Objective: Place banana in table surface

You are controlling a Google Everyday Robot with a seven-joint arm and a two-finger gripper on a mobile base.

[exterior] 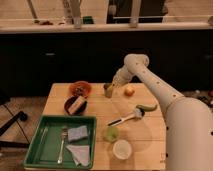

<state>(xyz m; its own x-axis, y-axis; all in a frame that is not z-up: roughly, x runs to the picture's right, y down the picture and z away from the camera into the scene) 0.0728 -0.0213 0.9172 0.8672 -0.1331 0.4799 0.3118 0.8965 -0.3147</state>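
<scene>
Camera view: wooden table (pixel 95 150) seen from the near side, dark counter behind it, robot arm reaching in from the right.
Gripper: the gripper (pixel 110 87) is low over the far middle of the table, between the orange bowl and the round fruit; open or closed, cannot tell.
Under gripper: small dark item (pixel 107 92) right at its tip; cannot tell what it is or whether it is held.
Banana: greenish curved banana (pixel 147 107) lies flat on the table surface, right side, well apart from the gripper, just beside the pale end of the utensil.
Utensil: utensil (pixel 125 119) lies slantwise mid-table, dark end to the near left, pale end to the far right.
Round fruit: yellow-orange fruit (pixel 129 90) far side, just right of the gripper.
Orange bowl: orange bowl (pixel 80 89) far left, dark bits inside, unclear what.
Dark bowl: dark bowl (pixel 75 105) just nearer than the orange one, holds a tan block.
Green tray: green tray (pixel 35 155) near left, holds a fork (pixel 63 145), a blue-grey sponge (pixel 78 133) and a pale folded cloth (pixel 79 154).
Green ball: small green round fruit (pixel 111 133) just right of the tray.
White cup: white cup (pixel 121 149) near edge, contents not visible.
</scene>
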